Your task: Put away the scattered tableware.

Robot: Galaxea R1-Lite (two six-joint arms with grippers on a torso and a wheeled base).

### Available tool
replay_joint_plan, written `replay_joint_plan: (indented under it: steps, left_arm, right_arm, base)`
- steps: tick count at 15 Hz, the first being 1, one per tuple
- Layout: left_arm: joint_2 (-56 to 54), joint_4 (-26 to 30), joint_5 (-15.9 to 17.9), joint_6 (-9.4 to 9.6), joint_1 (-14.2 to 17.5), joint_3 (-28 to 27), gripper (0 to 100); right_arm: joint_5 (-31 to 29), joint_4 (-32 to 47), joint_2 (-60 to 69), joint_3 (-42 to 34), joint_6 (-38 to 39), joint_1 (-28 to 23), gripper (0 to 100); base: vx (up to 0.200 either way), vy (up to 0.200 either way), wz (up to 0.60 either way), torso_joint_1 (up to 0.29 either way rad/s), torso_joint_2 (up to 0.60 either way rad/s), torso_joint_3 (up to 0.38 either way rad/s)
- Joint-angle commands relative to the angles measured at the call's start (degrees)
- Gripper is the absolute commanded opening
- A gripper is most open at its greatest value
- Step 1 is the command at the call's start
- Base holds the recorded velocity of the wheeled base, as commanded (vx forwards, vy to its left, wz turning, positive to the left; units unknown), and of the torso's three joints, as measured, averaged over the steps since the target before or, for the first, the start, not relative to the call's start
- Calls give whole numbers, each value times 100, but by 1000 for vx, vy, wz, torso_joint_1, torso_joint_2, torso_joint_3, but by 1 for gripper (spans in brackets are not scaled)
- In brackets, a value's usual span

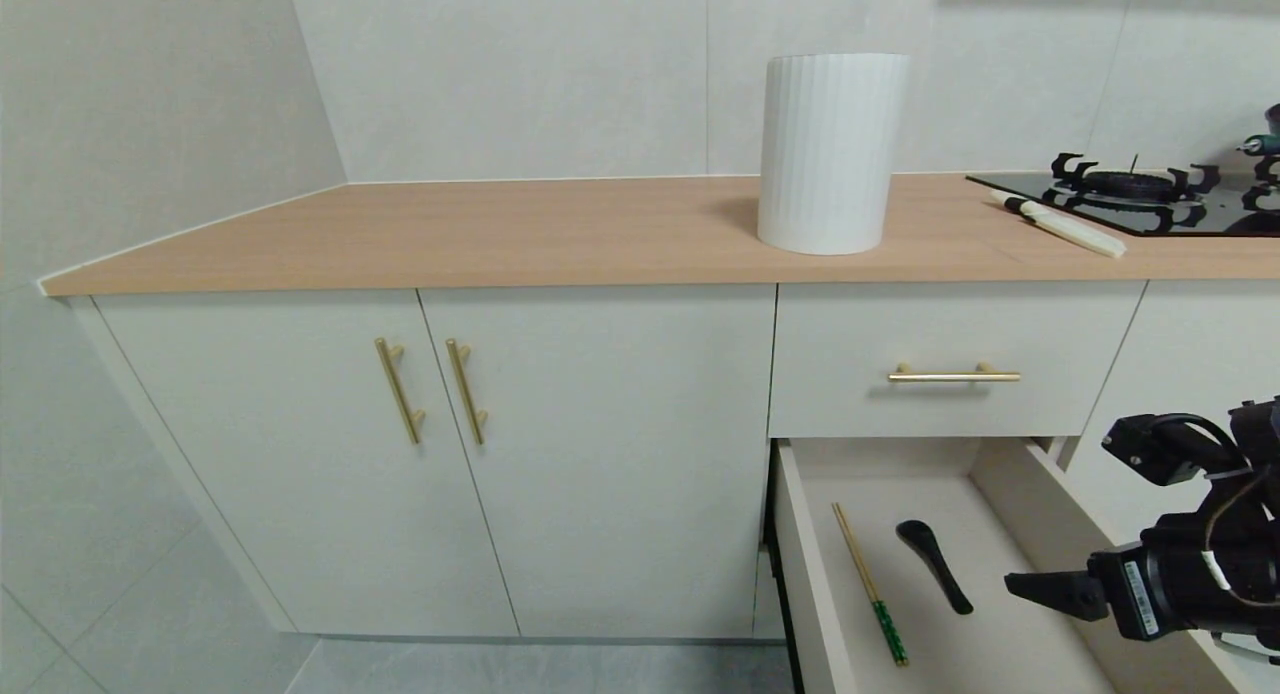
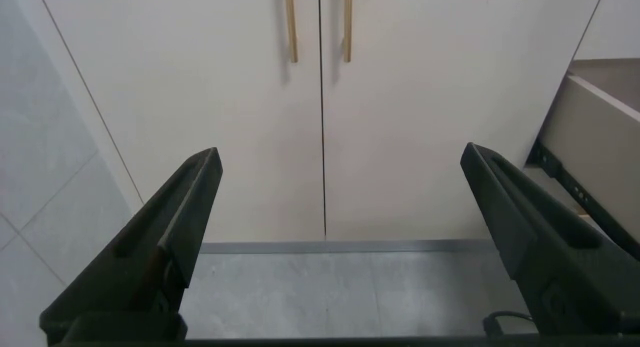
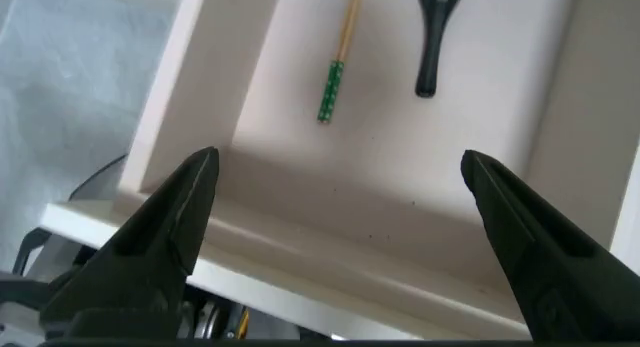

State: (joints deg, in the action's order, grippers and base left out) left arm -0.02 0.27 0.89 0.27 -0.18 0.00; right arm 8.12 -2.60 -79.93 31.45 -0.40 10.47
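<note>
The lower drawer (image 1: 803,564) stands pulled out at the bottom right. Inside it lie a pair of wooden chopsticks with green ends (image 1: 870,584) and a black spoon (image 1: 935,564), side by side and apart. My right gripper (image 1: 1015,582) hangs open and empty over the drawer's right front part. In the right wrist view its fingers frame the drawer's front wall (image 3: 330,257), with the chopsticks (image 3: 340,57) and spoon (image 3: 432,37) beyond. A knife with a cream blade (image 1: 1060,224) lies on the counter by the stove. My left gripper (image 2: 340,155) is open and empty, low before the cabinet doors.
A tall white ribbed container (image 1: 830,154) stands on the wooden countertop (image 1: 500,229). A black gas stove (image 1: 1130,189) is at the far right. The upper drawer with a gold handle (image 1: 955,376) is closed. Double cabinet doors (image 1: 430,394) are closed at the left.
</note>
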Motion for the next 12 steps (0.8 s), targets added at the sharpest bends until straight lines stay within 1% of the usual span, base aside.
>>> replay_joint_plan:
  steps: [1,2,3,5,7,10,12]
  left_arm:
    - [2,0,-1,0,1,0,100]
    - [2,0,-1,0,1,0,100]
    - [2,0,-1,0,1,0,100]
    - [2,0,-1,0,1,0,100]
    - [2,0,-1,0,1,0,100]
    - [2,0,-1,0,1,0,100]
    - [2,0,-1,0,1,0,100]
  right_arm:
    - [5,49,118,-7,-83,95,100]
    - [5,75,118,-16,-127,104,100]
    - [14,286,118,-34,-364,104,100]
    - [32,479,118,-25,-487,131,100]
    - [41,761,101,-43,-654,289,100]
    - [41,1270,-57,-60,-918,561,100]
    - [23,1314,-347,-51,-909,711,100]
  base:
    - [-200,0,0,2,2,2]
    - [-200,0,0,2,7,-2]
    - [-200,0,0,7,7,-2]
    - [-200,0,0,-5,2,5]
    - [-200,0,0,0,2,2]
    - [0,0,0,0,0,0]
    - [0,0,0,0,0,0]
